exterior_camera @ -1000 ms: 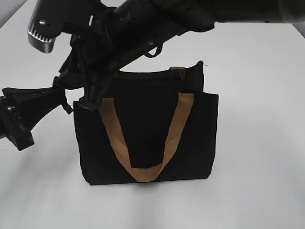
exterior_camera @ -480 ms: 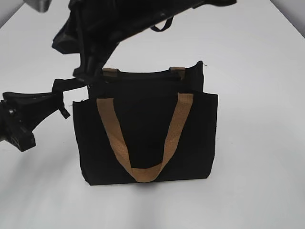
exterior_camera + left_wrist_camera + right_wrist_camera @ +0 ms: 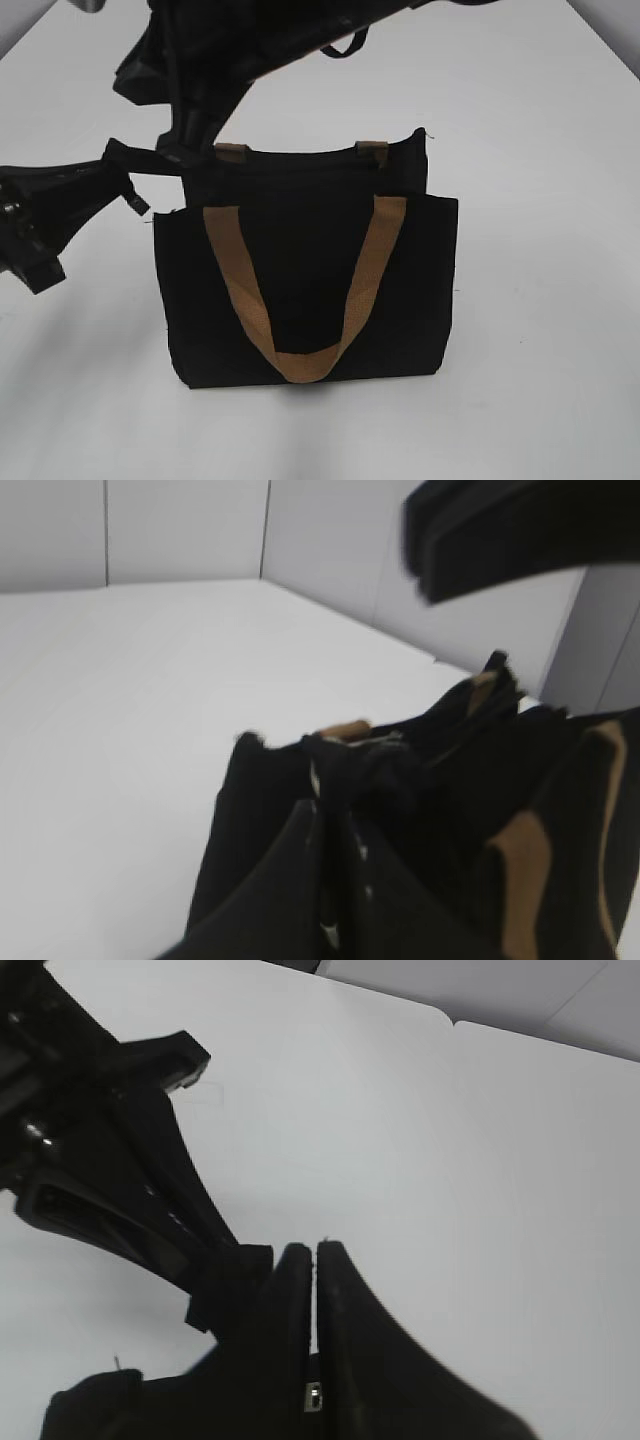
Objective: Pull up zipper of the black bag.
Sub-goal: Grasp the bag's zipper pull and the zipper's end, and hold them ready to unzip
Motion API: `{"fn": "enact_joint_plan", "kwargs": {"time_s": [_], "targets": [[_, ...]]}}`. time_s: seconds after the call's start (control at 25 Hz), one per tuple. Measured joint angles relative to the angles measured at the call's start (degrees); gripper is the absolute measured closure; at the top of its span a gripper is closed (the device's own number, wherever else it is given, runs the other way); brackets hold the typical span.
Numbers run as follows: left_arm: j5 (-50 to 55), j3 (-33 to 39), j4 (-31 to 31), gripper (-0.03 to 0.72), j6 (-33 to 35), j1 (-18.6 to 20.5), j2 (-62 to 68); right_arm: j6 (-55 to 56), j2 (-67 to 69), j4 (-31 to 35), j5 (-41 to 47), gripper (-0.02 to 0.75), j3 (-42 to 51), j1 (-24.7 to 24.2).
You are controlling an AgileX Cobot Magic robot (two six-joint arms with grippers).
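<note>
Both arms are showing matte black housings throughout. The left gripper (image 3: 150,165) is presenting long, tapered black fingers with ribbed bracing. The right gripper (image 3: 313,1270) is displaying curved black fingers (image 3: 290,1320) and one small silvery fastener near their base.

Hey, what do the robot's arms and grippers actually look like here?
Both are matte black. The right gripper has two flat, tapered fingers and a small silvery fitting near their base. The left gripper has similar black fingers. A looped black cable hangs from the right arm.

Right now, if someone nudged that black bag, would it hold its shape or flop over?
Probably floppy: the black bag is soft fabric, and its top edge sags unevenly. It stands upright on a narrow base, so a push could tip it. The left tool appears to pinch its corner, which may steady it.
</note>
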Motion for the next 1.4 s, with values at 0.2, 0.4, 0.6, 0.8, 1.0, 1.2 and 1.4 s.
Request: {"fn": "enact_joint_plan", "kwargs": {"time_s": [0.2,0.4,0.6,0.8,1.0,1.2,1.4], "targets": [[-5.6,0.0,5.1,0.68,0.0,0.1,0.0,3.7,0.4,-1.4,-1.1,0.593,0.0,-5.1],[-5.9,0.0,13.0,0.68,-1.3,0.1,-0.2,9.7,0.4,-1.6,2.4,0.524,0.0,-9.2],[-6.3,0.0,19.0,0.68,-6.6,0.1,-0.2,10.6,0.4,-1.7,10.2,0.509,0.0,-9.2],[-6.3,0.0,23.3,0.68,-10.2,0.1,-0.2,10.8,0.4,0.4,14.6,0.503,0.0,-9.2],[-6.3,0.0,24.0,0.68,-11.7,0.1,-0.2,10.6,0.4,5.5,18.0,0.503,0.0,-9.2],[-5.7,0.0,24.0,0.68,-12.0,-1.6,-0.2,10.4,0.4,7.7,21.0,0.495,-0.3,-8.9],[-0.8,0.0,23.5,0.68,-12.0,-5.6,-0.2,16.4,3.3,1.7,26.1,0.465,-7.7,-6.7]]}}
